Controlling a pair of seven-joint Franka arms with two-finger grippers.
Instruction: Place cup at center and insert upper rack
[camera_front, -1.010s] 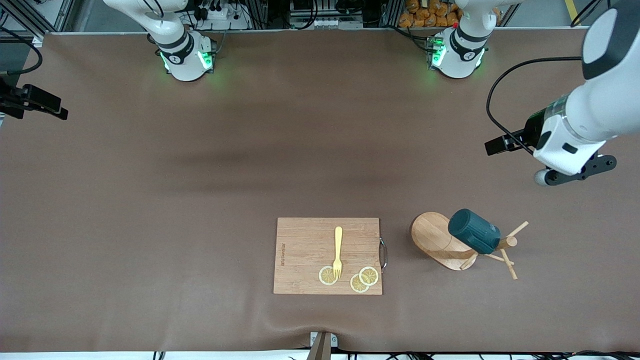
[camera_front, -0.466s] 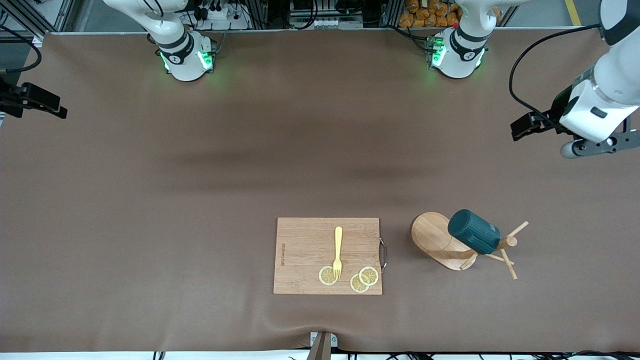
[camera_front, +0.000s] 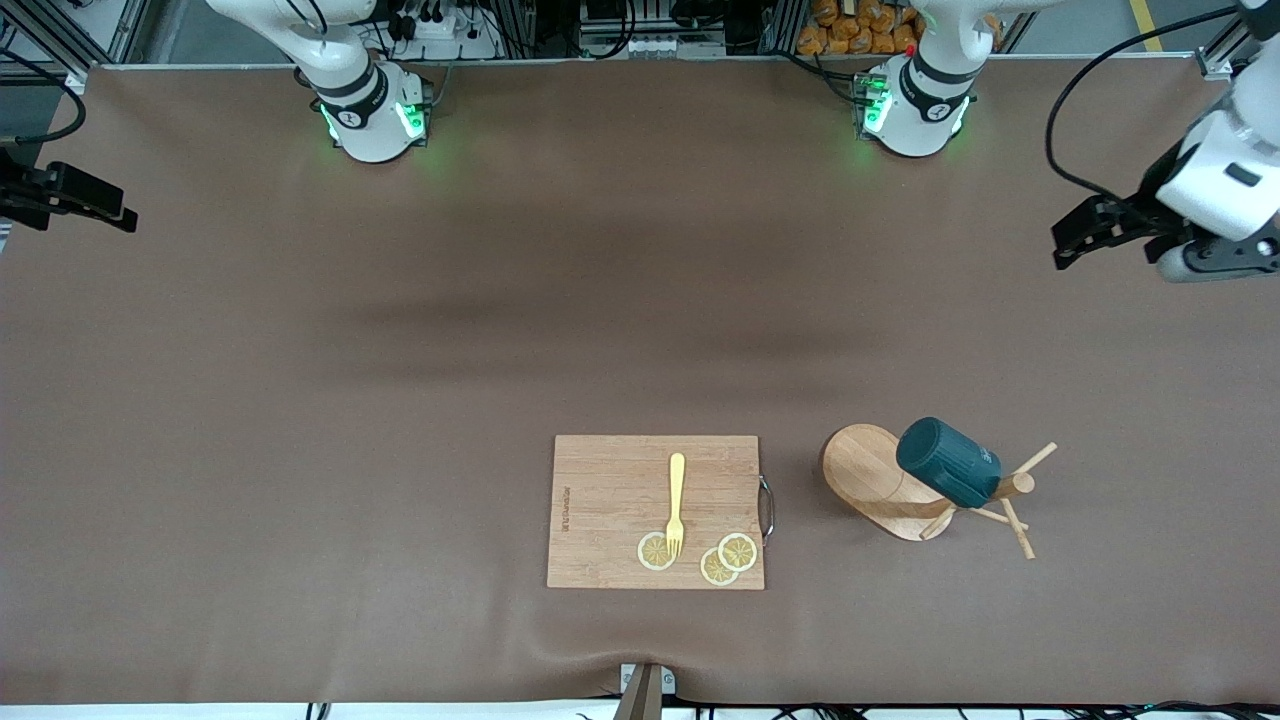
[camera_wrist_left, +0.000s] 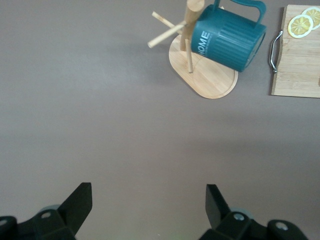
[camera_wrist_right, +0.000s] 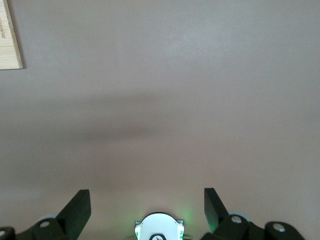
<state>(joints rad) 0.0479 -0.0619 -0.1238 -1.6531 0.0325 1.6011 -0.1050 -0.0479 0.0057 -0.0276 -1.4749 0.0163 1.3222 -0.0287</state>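
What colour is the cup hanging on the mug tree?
Dark teal-green cup, with pale lettering; the left wrist view shows it best.

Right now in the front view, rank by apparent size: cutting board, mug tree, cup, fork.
1. Cutting board
2. Mug tree, counting its base and pegs
3. Cup, hanging on the tree
4. Fork, longer than the cup but far slimmer

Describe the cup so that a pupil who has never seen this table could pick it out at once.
Start at the wooden cutting board near the front camera's edge of the table, then move toward the left arm's end to the wooden mug tree beside it. The cup hangs tilted on that tree. It is the only dark teal thing there, ribbed, with a handle and pale lettering.
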